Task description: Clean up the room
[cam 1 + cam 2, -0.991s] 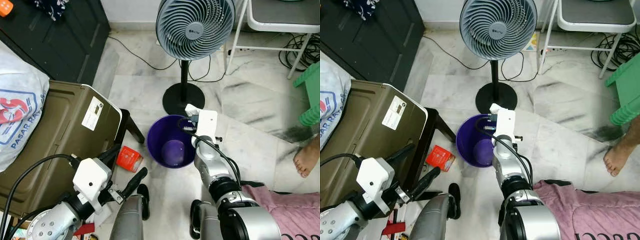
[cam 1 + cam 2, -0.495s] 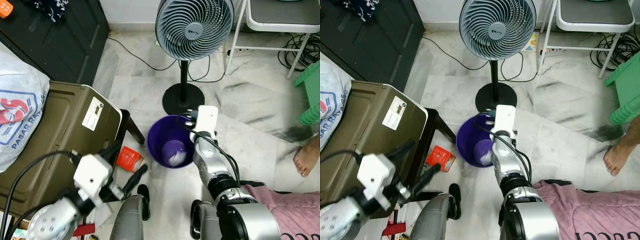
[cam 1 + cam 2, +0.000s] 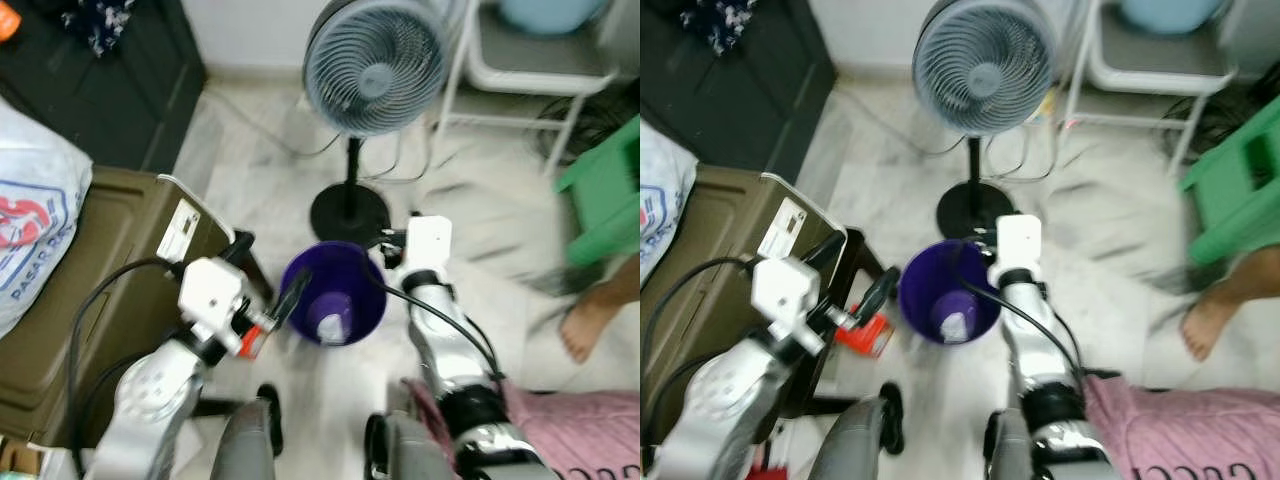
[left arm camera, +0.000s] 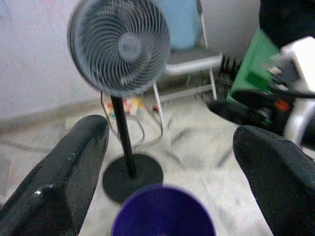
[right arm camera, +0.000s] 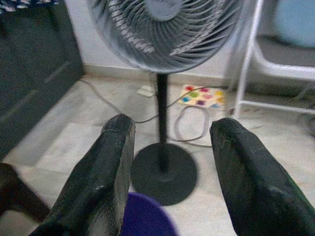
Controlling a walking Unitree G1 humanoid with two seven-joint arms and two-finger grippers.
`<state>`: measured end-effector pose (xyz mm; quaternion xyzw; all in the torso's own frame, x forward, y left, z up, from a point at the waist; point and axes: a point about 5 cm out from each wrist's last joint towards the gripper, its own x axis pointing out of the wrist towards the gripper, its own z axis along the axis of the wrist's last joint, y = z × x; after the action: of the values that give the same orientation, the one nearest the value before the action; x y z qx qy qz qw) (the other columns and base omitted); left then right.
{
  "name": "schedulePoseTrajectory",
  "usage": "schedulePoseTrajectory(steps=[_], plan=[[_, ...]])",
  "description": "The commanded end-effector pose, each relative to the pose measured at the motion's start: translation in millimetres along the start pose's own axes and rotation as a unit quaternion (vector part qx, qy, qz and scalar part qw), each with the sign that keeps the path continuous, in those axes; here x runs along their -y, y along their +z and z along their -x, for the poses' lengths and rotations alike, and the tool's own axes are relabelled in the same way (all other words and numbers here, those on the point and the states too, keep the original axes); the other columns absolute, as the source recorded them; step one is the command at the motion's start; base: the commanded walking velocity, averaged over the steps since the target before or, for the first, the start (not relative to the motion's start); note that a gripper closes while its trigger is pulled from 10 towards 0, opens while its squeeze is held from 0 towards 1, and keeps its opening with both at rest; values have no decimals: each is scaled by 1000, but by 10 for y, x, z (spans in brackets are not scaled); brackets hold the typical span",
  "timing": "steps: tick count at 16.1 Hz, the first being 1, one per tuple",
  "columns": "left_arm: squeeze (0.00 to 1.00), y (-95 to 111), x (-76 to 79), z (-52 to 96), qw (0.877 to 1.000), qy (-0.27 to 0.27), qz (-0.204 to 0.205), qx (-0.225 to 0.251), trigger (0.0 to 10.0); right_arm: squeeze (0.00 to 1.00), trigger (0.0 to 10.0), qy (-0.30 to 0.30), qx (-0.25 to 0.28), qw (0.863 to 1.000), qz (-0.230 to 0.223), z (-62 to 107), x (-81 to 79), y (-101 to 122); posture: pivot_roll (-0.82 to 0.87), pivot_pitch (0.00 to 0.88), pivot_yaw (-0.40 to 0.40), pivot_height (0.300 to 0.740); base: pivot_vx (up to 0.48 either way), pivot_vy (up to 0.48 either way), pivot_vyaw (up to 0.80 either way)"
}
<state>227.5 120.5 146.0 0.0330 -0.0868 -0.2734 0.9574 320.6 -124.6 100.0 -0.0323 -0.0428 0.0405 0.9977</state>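
Purple bin [image 3: 333, 292] holding pale crumpled trash [image 3: 331, 327] stands on the marble floor [image 3: 480, 230] before the fan [image 3: 372, 65], between the wide-open left gripper [image 4: 167, 162] and wide-open right gripper [image 5: 170, 162].

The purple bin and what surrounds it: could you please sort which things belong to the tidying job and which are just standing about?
Job: purple bin with pale scrap inside; red packet on floor; left gripper; right gripper.

Standing about: fan, green stool, olive case, white chair, person's foot.
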Motion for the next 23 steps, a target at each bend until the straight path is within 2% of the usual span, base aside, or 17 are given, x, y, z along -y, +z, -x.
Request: schedulePoseTrajectory(steps=[1,4,6,8,11,12,14,15,16,17,20,23], plan=[[0,-50,-35,-8,1000,18,-4,-2,10000,1000,10000,0,-5,1000,0,63,17,-12,-14,100,36,740,0,0,0],[0,-92,-75,-153,998,65,-12,12,10000,1000,10000,-1,-24,999,27,248,209,-93,-37,41,13,740,0,0,0],[0,-180,-155,-192,993,119,-23,0,10000,1000,10000,12,-19,999,41,270,232,-55,-43,6,7,740,0,0,0],[0,-262,-204,-156,989,148,-26,-16,10000,1000,10000,1,-17,999,51,246,261,-22,-58,0,17,740,0,0,0],[0,-339,-137,-105,990,138,-12,-27,10000,1000,10000,-6,-16,999,52,286,314,-11,-51,0,11,740,0,0,0],[0,-366,-129,-105,990,138,0,-32,10000,1000,10000,-4,-18,998,53,310,303,-23,-50,0,14,740,0,0,0],[0,-371,-145,-88,990,141,-7,-31,10000,1000,10000,2,-3,998,66,350,244,34,-54,0,31,740,0,0,0],[0,-365,-156,-82,989,144,-12,-30,10000,694,10000,3,9,998,64,341,233,85,-58,0,37,740,0,0,0],[0,-367,-165,-72,989,146,-15,-30,10000,55,10000,3,17,997,79,312,225,130,-66,0,44,740,0,0,800],[0,-369,-192,-59,987,159,-17,-28,10000,0,10000,2,28,996,82,244,216,207,-74,0,37,740,0,0,800],[0,-340,-198,-124,985,174,-11,-15,10000,0,10000,-1,31,997,77,159,250,262,-73,0,20,740,0,0,800],[0,-340,-145,-151,986,164,-14,-10,10000,0,10000,4,32,997,75,145,208,286,-76,0,12,740,0,0,800]])
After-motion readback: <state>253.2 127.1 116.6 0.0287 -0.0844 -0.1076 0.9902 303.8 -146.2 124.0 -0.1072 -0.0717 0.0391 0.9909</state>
